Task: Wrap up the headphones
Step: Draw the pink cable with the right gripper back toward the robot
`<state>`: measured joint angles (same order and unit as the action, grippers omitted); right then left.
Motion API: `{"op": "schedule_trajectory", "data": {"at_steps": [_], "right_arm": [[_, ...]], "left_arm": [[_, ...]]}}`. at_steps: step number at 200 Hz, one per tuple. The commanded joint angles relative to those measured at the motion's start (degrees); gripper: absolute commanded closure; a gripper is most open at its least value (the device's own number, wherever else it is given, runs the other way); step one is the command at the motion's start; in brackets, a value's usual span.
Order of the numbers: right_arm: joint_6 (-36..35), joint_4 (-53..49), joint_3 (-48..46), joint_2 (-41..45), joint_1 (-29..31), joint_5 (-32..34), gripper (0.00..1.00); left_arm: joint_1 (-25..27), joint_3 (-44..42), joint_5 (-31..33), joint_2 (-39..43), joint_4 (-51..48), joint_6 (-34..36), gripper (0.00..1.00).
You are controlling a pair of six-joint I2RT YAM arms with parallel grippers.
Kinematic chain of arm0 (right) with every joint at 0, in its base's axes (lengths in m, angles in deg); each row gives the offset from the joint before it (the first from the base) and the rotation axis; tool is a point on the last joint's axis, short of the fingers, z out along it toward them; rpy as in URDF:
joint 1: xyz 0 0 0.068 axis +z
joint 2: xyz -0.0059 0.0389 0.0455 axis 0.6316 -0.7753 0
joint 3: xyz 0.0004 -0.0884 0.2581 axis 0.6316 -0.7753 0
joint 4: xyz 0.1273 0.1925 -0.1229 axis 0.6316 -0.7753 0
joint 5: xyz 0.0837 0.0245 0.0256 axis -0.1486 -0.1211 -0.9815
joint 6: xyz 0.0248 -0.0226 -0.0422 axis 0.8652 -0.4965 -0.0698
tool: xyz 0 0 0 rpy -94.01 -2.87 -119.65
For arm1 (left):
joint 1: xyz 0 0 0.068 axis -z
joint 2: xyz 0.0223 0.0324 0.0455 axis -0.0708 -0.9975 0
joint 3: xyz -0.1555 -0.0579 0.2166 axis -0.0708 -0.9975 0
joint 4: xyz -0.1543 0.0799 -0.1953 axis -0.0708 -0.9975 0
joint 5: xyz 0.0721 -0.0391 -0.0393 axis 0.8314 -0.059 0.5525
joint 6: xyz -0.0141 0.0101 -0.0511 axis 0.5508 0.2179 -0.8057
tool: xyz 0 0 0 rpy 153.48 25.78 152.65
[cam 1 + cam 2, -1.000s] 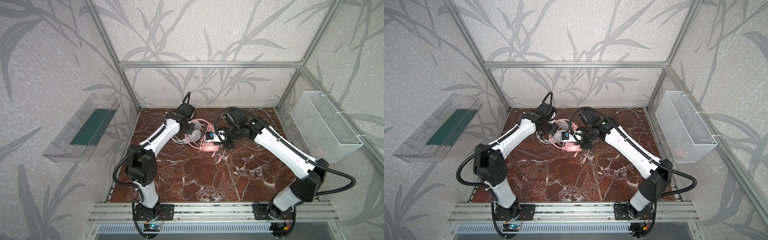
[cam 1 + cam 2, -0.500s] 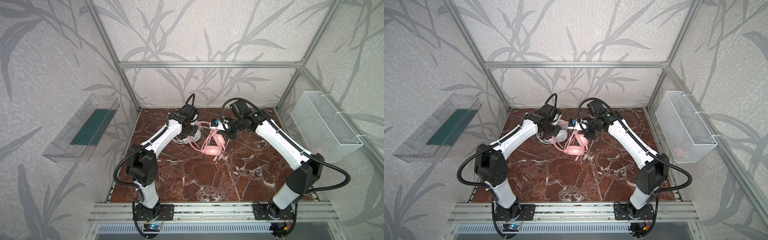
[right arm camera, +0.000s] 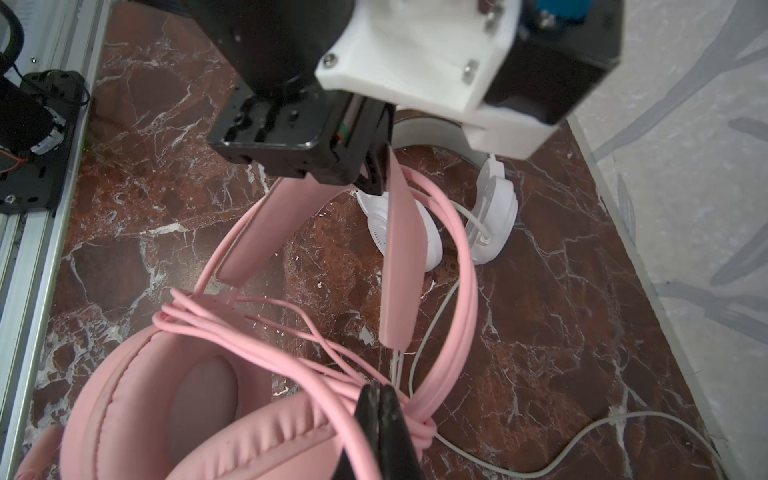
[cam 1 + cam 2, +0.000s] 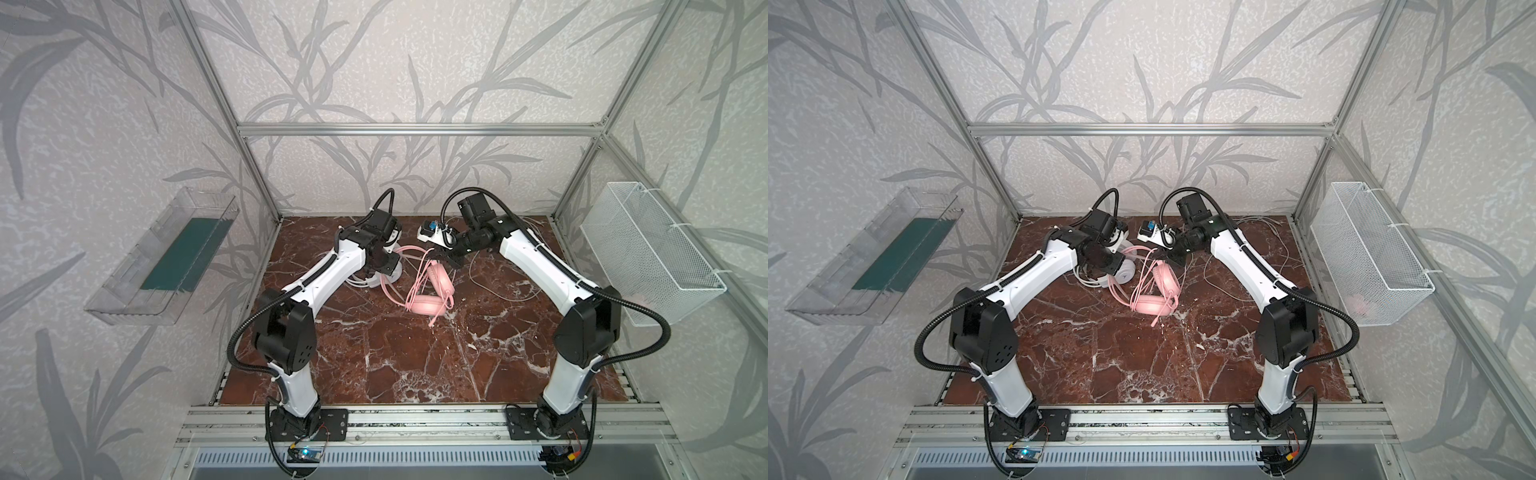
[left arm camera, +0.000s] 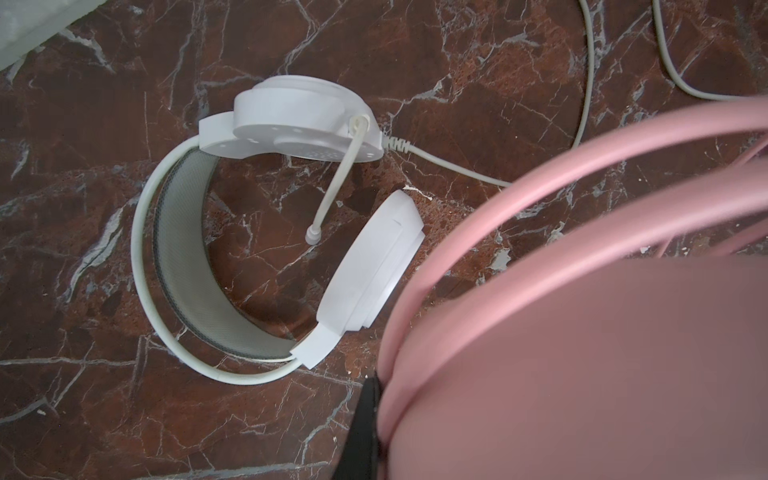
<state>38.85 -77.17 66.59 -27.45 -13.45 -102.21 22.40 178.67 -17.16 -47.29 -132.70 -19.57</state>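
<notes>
Marble table [image 4: 415,365]: carried both headsets toward its far side.
Right arm [image 4: 536,266]: had swung within the last second from the near side of the pink headset [image 4: 428,305] to its far side, drawing cable with it.
Meaning: probably another turn of pink cable [image 3: 291,345] going round the band; wrapping under way, not finished.
Wire basket [image 4: 1370,249]: on the right wall; faint pink shape [image 4: 1358,305] inside, unidentifiable.
Clear tray [image 4: 124,307]: on the left wall; held a green sheet [image 4: 183,257].
White headset [image 5: 374,266]: lay just beside the pink one, untouched, its cable loose.
Left gripper [image 3: 380,178]: jaws clamped on the pink headband strap [image 3: 399,257].
Right gripper [image 3: 380,415]: jaws together, pinching pink cable strands.
</notes>
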Motion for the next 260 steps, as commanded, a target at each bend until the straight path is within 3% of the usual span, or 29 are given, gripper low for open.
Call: {"op": "schedule_trajectory", "data": {"at_steps": [1,80,136,260], "right_arm": [[5.4,4.7,1.1,-1.2,-1.7,-2.3,0.97],[15.1,10.0,-0.1,-5.7,-4.2,-5.2,0.89],[20.1,12.4,-1.6,-7.4,-5.6,-8.0,0.73],[43.7,31.4,-19.1,-7.4,-8.1,-12.4,0.58]], "left_arm": [[0.3,-0.9,-4.1,3.5,0.4,1.5,1.00],[0.3,-1.5,-5.5,4.8,0.3,1.2,1.00],[0.3,-1.7,-6.4,5.0,0.4,0.8,1.00],[-0.1,-5.8,-8.5,8.3,6.8,-4.1,1.00]]}}
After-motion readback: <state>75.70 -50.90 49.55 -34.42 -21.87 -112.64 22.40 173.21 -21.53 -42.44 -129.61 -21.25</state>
